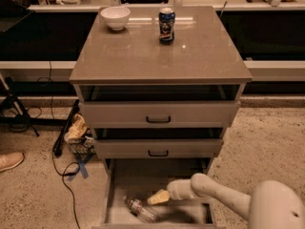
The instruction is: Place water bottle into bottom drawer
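The water bottle (139, 209) lies on its side on the floor of the bottom drawer (190, 213), towards the front left, with its cap pointing to the back left. The drawer is pulled out. My gripper (156, 198) reaches into the drawer from the right and sits just right of and above the bottle. It is open and holds nothing. My white arm (224, 199) comes in from the lower right.
The two upper drawers (158, 113) with black handles are slightly open above. A dark blue can (166, 26) and a white bowl (115, 17) stand on the cabinet top. Cables and crumpled bags (76, 130) lie on the floor at the left.
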Motion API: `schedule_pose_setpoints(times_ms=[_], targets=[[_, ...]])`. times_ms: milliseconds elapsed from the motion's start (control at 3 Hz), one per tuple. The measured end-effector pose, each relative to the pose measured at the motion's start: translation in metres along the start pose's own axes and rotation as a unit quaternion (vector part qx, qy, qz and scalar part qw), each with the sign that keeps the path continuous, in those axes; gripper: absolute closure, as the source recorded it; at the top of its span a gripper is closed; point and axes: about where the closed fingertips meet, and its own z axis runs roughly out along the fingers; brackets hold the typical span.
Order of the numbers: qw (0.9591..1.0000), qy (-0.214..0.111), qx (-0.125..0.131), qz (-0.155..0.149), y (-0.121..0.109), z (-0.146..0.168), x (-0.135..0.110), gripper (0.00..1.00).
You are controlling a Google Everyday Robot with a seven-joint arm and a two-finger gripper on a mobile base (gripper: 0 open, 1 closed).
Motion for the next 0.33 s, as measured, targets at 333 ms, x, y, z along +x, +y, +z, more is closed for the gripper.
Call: schedule_pose_setpoints(times_ms=[333], targets=[[0.9987, 0.0, 0.048, 0.019, -0.0045, -0.0525, 0.0147, 0.0]])
